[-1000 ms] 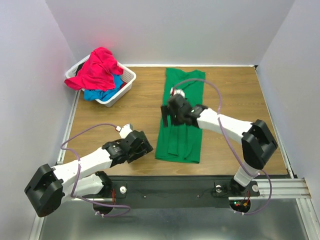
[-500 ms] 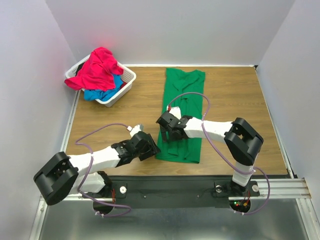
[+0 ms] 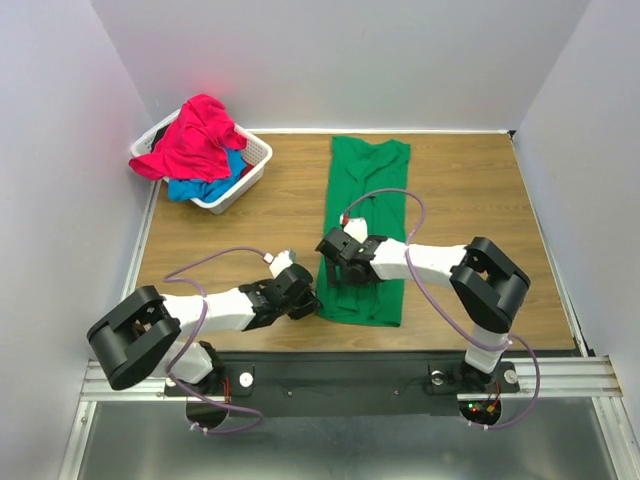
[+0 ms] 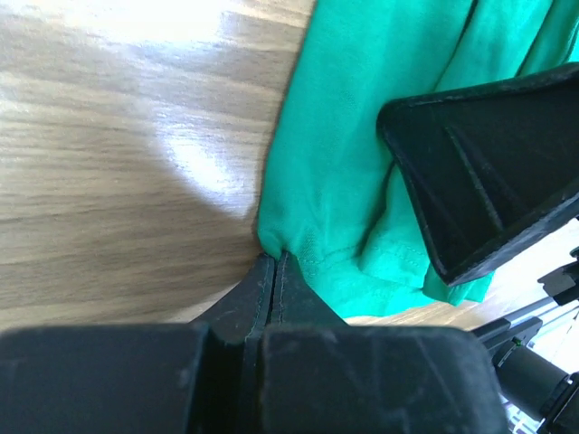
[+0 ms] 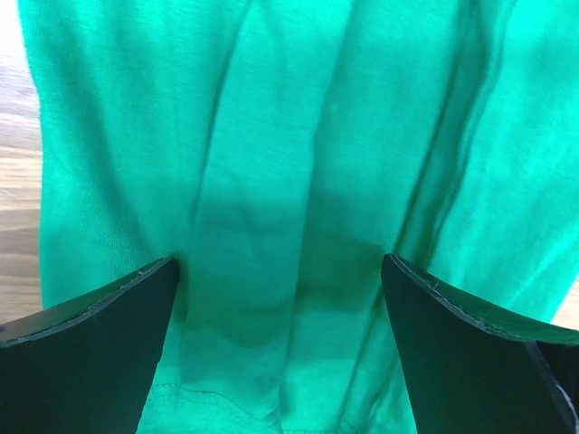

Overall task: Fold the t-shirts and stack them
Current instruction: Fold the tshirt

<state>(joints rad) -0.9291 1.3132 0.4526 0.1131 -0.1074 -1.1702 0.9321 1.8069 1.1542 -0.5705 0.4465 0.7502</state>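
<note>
One green t-shirt [image 3: 368, 165], long axis near-to-far, hem nearest.

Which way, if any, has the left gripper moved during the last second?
Yes: the left gripper has moved right, away from the white basket, reaching the green t-shirt at its near-left corner.

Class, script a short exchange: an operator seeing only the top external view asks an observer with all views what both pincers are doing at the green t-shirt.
Operator: From above I can't judge the left pincer. Is it shut?
Observer: Yes. Its fingers are pressed together, nipping the edge of the green t-shirt beside the bare table.
Operator: And the right pincer?
Observer: Open. Its fingers are spread wide over wrinkled green cloth, gripping nothing.
</note>
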